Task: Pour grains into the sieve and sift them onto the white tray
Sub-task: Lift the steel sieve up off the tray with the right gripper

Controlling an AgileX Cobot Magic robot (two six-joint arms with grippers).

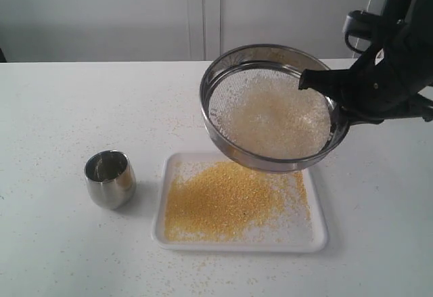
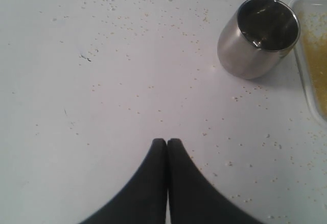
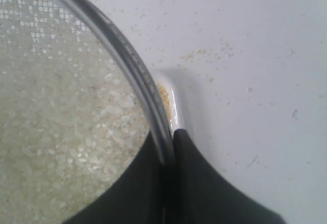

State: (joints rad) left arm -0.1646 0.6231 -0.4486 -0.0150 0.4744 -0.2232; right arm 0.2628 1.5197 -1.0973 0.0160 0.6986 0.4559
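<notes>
The steel sieve (image 1: 270,107) hangs tilted in the air above the far edge of the white tray (image 1: 315,233). My right gripper (image 1: 318,84) is shut on the sieve's rim (image 3: 135,73), one finger inside and one outside. Whitish rice-like grains (image 1: 270,118) lie on its mesh, and in the right wrist view the same grains (image 3: 61,132) fill the mesh. Fine yellow-orange grains (image 1: 223,199) cover the tray. My left gripper (image 2: 167,141) is shut on nothing, well above the bare table, out of the exterior view.
A small rounded steel cup (image 1: 109,178) stands upright left of the tray, its inside dark; in the left wrist view the cup (image 2: 259,36) sits beside the tray's edge (image 2: 306,71). Stray grains speckle the white table (image 1: 54,121).
</notes>
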